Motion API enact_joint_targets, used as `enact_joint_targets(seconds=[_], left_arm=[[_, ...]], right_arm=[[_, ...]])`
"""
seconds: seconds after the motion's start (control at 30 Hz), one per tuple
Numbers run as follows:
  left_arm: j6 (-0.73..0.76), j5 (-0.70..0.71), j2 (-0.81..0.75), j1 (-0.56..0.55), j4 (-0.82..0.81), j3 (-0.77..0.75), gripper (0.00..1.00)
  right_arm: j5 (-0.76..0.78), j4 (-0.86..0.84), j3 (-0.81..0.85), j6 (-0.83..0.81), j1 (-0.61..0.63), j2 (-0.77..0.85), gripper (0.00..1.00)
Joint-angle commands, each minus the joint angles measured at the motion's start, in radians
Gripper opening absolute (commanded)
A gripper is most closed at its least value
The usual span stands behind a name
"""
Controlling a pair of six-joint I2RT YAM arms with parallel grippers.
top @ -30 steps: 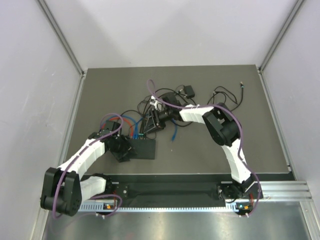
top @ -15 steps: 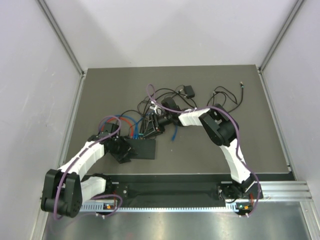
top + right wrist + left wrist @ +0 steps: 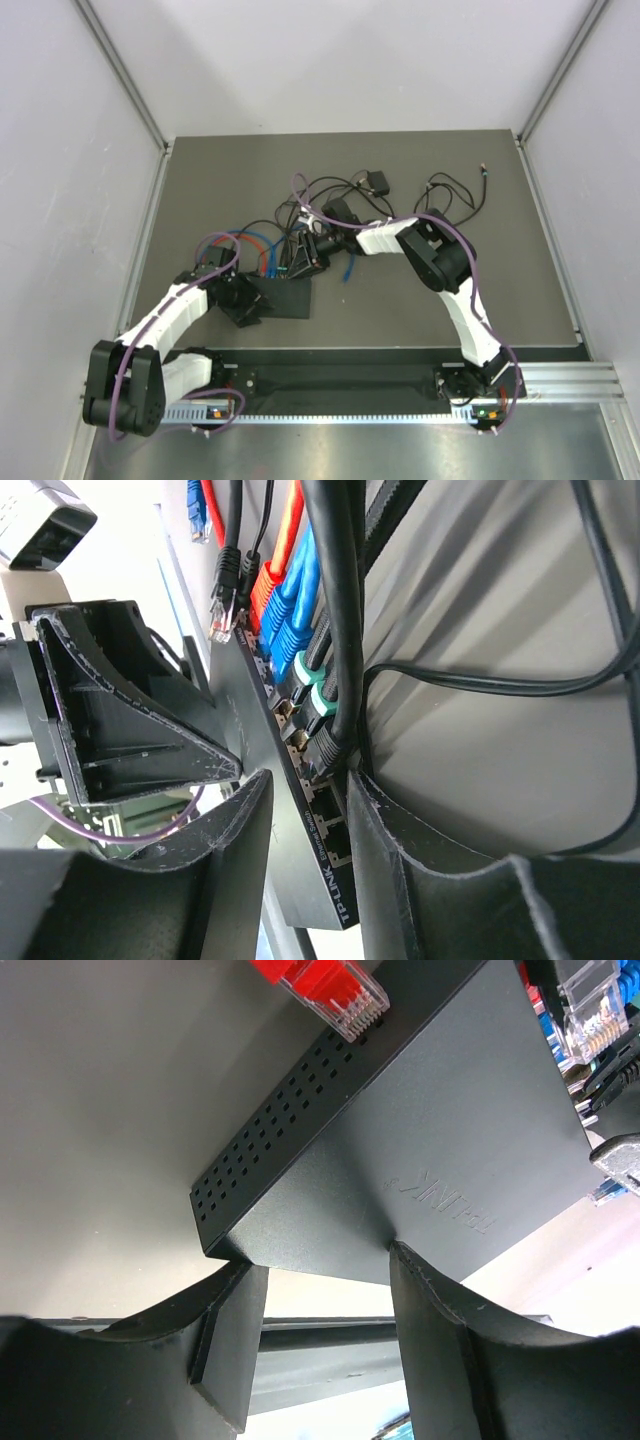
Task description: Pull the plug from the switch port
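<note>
Corner of the flat matte-black rectangular box (image 3: pixel 450 1140) sits clamped in the left claw (image 3: pixel 322 1260). Right claw (image 3: pixel 305 780) straddles the box's port edge (image 3: pixel 333 742); grip unclear

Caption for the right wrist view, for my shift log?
Right end effector straddling the port edge of the switch, beside the black plug.

TP-LINK logo (image 3: pixel 440 1198) embossed on switch box (image 3: pixel 480 1100) top, left wrist view centre, upside down. White TP-LINK print (image 3: pixel 337 892) on its port face, right wrist view lower centre.
</note>
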State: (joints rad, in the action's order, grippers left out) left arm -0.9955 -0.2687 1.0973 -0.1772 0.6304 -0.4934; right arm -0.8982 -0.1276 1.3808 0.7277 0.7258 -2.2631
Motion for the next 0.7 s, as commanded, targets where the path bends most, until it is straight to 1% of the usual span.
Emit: enact_joint_targets(seconds=[0.0,0.1,0.2,0.27,0.3,0.47,0.57,0.67], left_arm=[[0.003,-0.004,-0.005,0.008,-0.038,0.012,0.57],[0.001,-0.006,-0.007,0.007,-0.038,0.013,0.57],[0.003,-0.007,-0.007,0.008,-0.038,0.013,0.57],[0.003,-0.009,-0.010,0.007,-0.037,0.016,0.57],[0.003,-0.009,-0.011,0.007,-0.038,0.016,0.57],[0.004,-0.013,-0.011,0.007,-0.038,0.021,0.57],[0.008,-0.013,-0.014,0.007,-0.037,0.021,0.57],[0.014,-0.010,-0.017,0.008,-0.031,0.018,0.56]], right_arm=[[0.039,0.026,-0.005,-0.051,0.021,-0.035,0.37],[0.050,0.036,0.014,-0.039,0.021,-0.049,0.36],[0.045,-0.030,-0.003,0.022,0.023,-0.061,0.34],[0.045,-0.081,-0.017,0.074,0.023,-0.070,0.29],[0.042,-0.137,-0.031,0.123,0.023,-0.075,0.26],[0.030,-0.390,-0.109,0.323,0.021,-0.092,0.29],[0.036,-0.437,-0.138,0.369,0.021,-0.095,0.30],[0.031,-0.440,-0.144,0.397,0.020,-0.102,0.30]])
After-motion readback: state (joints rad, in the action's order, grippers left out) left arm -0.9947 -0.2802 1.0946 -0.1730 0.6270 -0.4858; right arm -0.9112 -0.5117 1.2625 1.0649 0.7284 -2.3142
